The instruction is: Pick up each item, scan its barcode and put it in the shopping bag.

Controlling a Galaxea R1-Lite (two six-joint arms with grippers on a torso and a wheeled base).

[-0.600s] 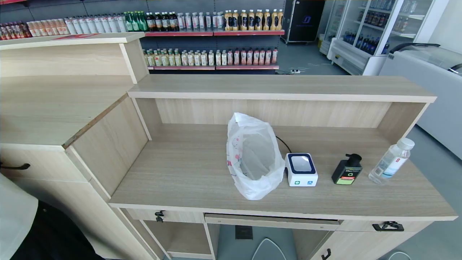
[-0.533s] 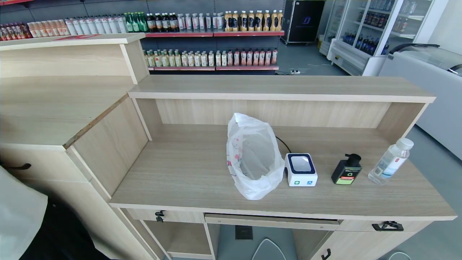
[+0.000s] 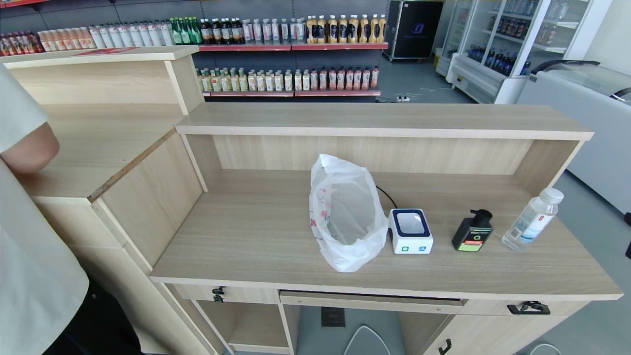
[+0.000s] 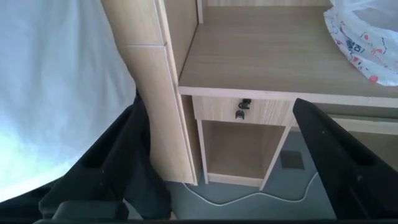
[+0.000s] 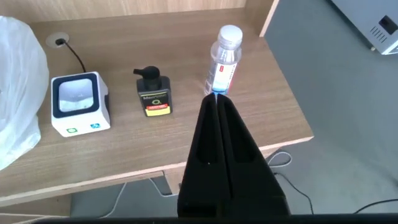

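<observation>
1. A light wood-grain counter (image 3: 256, 241) with a raised back ledge carries the items. A taller block of the same wood stands at its left end.
2. A white thin-plastic shopping bag (image 3: 347, 217) with pink print stands near the counter's middle, its mouth open toward the front.
3. Just right of the bag sits a white cube-shaped barcode scanner (image 3: 410, 230) with a dark glass top. Its black cable (image 5: 74, 57) runs back to a hole in the counter.
4. Farther right, apart from the scanner, a black pump bottle (image 3: 472, 231) with a green-and-red label stands upright. A clear water bottle (image 3: 532, 220) with a white cap stands near the counter's right end.
5. The right gripper (image 5: 214, 102) is clenched on nothing, raised off the counter's right end, short of the water bottle.
6. The left gripper (image 4: 208, 118) is released, fingers spread, raised before the counter's left part.
7. Behind the counter, red-edged shelves (image 3: 291, 45) hold rows of bottled drinks. Glass-door fridges (image 3: 498, 44) and a chest freezer (image 3: 581, 84) stand at right on a grey floor (image 3: 414, 79).
</observation>
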